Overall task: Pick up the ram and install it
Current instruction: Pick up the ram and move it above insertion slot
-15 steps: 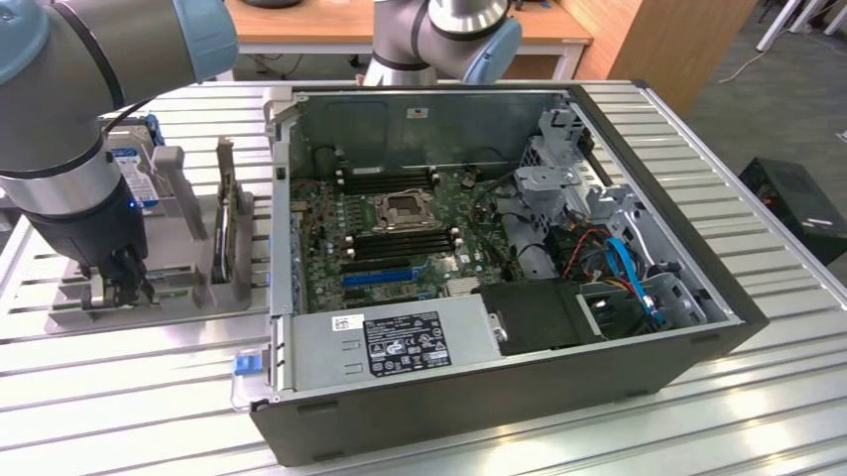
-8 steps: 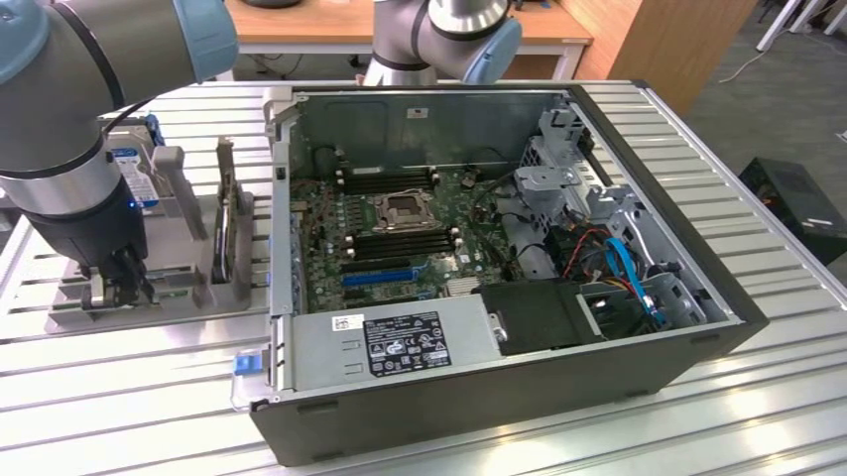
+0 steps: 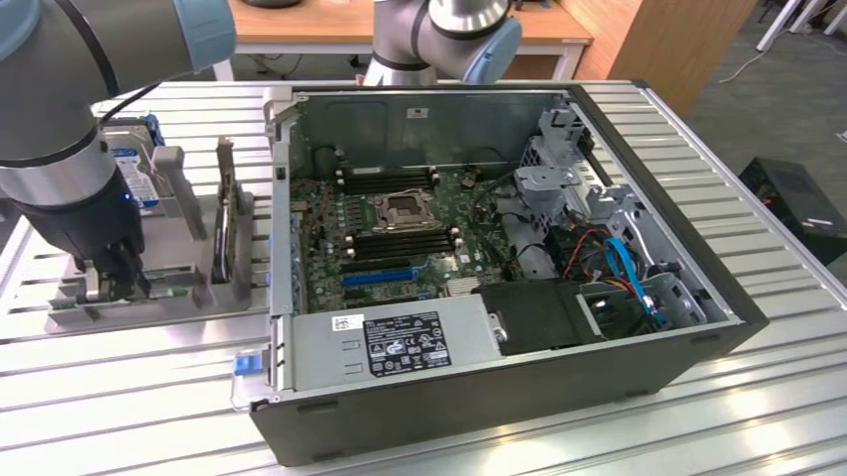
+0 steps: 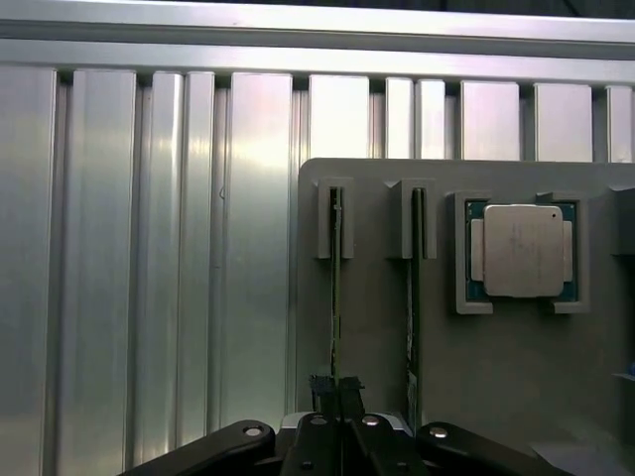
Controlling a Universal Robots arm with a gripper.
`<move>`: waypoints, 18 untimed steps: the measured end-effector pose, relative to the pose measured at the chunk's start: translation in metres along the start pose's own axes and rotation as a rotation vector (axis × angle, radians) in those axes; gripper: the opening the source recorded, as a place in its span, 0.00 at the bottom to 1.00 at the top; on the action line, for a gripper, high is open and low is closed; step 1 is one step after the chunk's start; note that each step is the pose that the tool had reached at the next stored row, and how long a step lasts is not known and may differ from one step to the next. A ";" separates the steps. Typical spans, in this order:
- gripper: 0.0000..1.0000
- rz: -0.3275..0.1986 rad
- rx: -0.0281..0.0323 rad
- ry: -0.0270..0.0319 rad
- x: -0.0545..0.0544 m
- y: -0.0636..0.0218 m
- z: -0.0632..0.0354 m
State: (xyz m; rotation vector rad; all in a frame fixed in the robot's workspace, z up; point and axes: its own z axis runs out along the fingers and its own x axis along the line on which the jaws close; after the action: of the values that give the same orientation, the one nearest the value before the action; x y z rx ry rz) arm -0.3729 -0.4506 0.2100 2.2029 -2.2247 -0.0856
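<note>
The ram is a thin green stick standing on edge in a slot of the grey holder. A second stick stands in the slot beside it. My gripper is shut on the middle of the first stick, with black fingers pressed against both of its faces. In the exterior view my gripper reaches straight down into the holder at the exterior view's left, beside the open computer case. The motherboard's memory slots lie inside the case near the CPU socket.
A square silver CPU chip sits in a pocket of the same holder. A hard drive with blue trim stands upright in the rack behind my arm. A second robot arm stands behind the case. Everything rests on a ribbed aluminium table.
</note>
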 end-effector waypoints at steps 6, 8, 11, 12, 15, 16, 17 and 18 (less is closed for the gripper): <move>0.12 0.000 -0.0001 0.0000 0.000 0.0005 -0.0111; 0.12 0.000 -0.0001 0.0000 0.000 0.0007 -0.0152; 0.12 0.000 -0.0001 0.0000 -0.001 0.0010 -0.0222; 0.12 0.000 -0.0001 0.0000 -0.001 0.0012 -0.0249; 0.12 0.000 0.0000 0.0000 -0.001 0.0015 -0.0327; 0.12 0.000 -0.0001 0.0000 -0.001 0.0017 -0.0355; 0.12 0.000 -0.0001 0.0000 -0.001 0.0018 -0.0383; 0.12 0.000 0.0000 -0.0001 -0.001 0.0019 -0.0412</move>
State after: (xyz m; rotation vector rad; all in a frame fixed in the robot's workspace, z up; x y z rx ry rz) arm -0.3730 -0.4506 0.2513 2.2029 -2.2248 -0.0857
